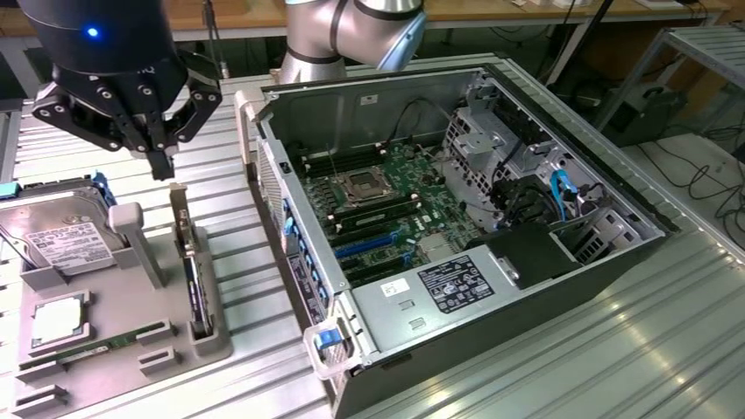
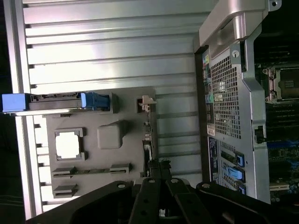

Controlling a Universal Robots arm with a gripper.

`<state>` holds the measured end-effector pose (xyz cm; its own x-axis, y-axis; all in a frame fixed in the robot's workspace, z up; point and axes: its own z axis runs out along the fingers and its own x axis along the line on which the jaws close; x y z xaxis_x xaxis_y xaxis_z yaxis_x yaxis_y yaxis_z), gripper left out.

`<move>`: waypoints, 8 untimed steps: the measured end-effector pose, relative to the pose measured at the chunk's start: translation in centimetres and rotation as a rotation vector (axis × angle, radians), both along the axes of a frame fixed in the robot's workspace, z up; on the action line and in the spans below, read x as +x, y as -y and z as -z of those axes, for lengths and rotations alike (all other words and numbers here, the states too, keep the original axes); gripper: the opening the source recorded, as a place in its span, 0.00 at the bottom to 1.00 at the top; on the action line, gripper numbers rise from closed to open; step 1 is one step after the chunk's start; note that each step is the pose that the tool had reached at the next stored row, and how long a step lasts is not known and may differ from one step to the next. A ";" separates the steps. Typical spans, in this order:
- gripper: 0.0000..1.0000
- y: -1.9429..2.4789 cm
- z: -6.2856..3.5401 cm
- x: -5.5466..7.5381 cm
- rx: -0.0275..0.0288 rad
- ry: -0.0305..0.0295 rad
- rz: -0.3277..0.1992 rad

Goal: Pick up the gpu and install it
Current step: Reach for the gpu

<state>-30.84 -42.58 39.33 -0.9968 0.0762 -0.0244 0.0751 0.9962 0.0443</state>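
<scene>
1. Gripper (image 1: pixel 163 166) clenched, empty, hovering just above the gpu's bracket end.
2. Gpu (image 1: pixel 190 262) stands on edge in a slot of the gray tray (image 1: pixel 117 297), on the tray side nearest the PC case (image 1: pixel 466 218).
3. Long axis runs along that tray side, bracket end nearest gripper.
4. Approach, imo: centre over top edge, square to thin faces.
</scene>
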 end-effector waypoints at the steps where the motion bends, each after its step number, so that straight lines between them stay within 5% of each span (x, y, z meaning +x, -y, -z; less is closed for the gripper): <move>1: 0.11 0.04 0.00 -0.2 0.0000 0.0000 0.000; 8: 0.11 0.30 0.01 -1.5 0.0001 0.0001 0.000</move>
<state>-32.36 -42.87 39.32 -0.9968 0.0763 -0.0245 0.0752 0.9962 0.0444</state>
